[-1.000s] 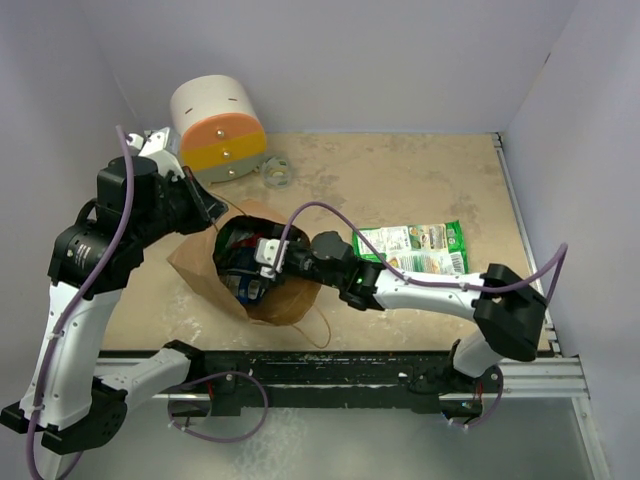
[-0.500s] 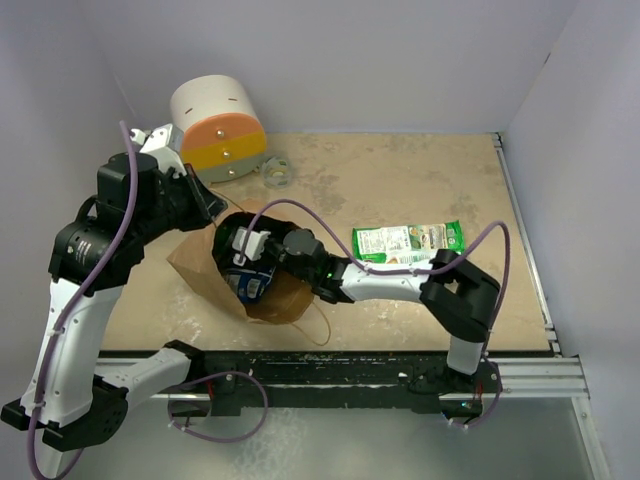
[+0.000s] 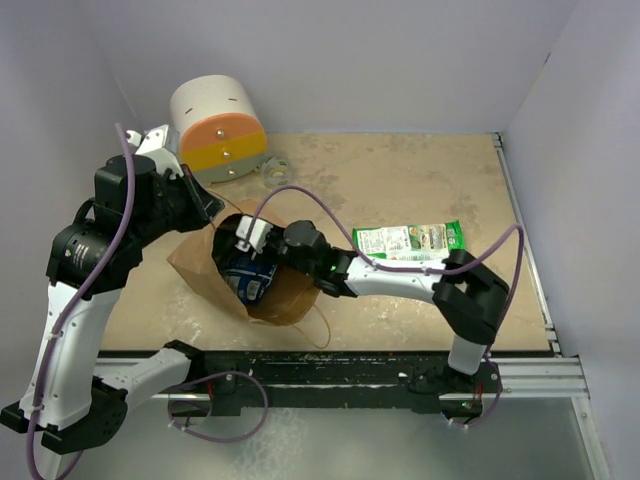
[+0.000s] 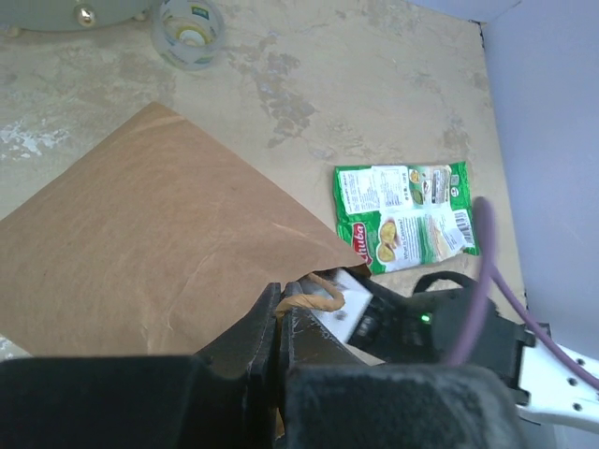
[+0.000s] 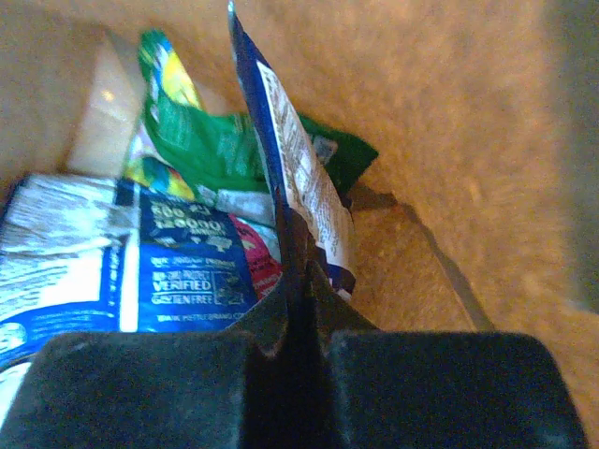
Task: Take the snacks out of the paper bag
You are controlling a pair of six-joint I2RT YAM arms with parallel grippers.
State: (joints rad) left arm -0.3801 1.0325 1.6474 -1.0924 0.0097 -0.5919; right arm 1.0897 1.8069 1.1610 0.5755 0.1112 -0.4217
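One blue packet (image 5: 292, 178) pinched in R gripper (image 5: 296, 292) — inside bag (image 5: 449, 112).

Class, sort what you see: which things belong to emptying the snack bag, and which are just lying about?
Job: paper bag, handle gripped by left claw; blue packet pinched in right claw; other packets in the bag; green packet on the table.
Lying about: white, orange and yellow cylinder; small clear ring.

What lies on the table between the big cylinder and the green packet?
A small clear tape roll near the cylinder, then the right arm's purple cable arching over bare table. Top view shows it.
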